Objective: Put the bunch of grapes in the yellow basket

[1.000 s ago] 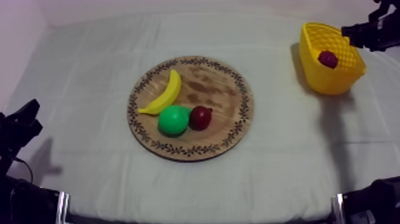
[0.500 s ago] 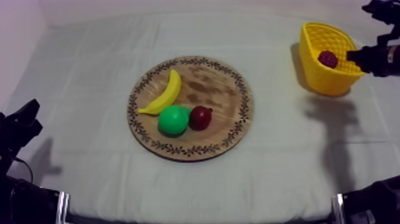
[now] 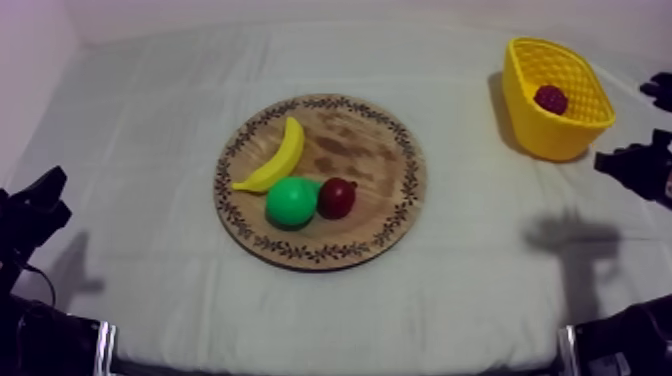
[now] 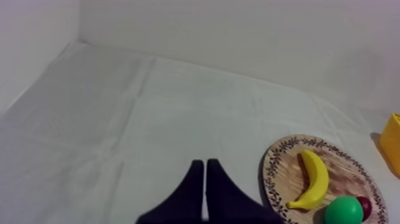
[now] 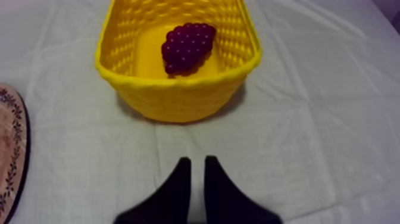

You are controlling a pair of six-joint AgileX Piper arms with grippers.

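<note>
Yellow basket [image 3: 545,135]: stands at the far right of the table, well apart from the board. From the right wrist camera its woven wall faces the gripper.
Bunch of grapes [image 5: 187,46]: dark purple, lying inside the basket on its floor. No finger touches it.
Wooden board [image 3: 370,160]: round with a patterned rim, lying flat at mid-table.
Banana [image 3: 275,157]: lies on the board's left part, curved, just beside the pear.
Pear [image 3: 292,202]: green, on the near part of the board, touching the small red fruit at its right.
Small red fruit [image 3: 337,198]: on the board, between the pear and the board's bare middle.
Right gripper [image 5: 197,162]: sits on the near side of the basket, outside it and over the cloth. The black fingers stand slightly apart, with a narrow strip of cloth showing between them and nothing held. From above it sits at the table's right edge, nearer than the basket, with its shadow on the cloth.
Left gripper [image 4: 205,162]: fingers lie together as a narrow wedge, empty, over bare cloth to the left of the board.
Cloth [image 3: 150,90]: grey-white, covering the whole table.
</note>
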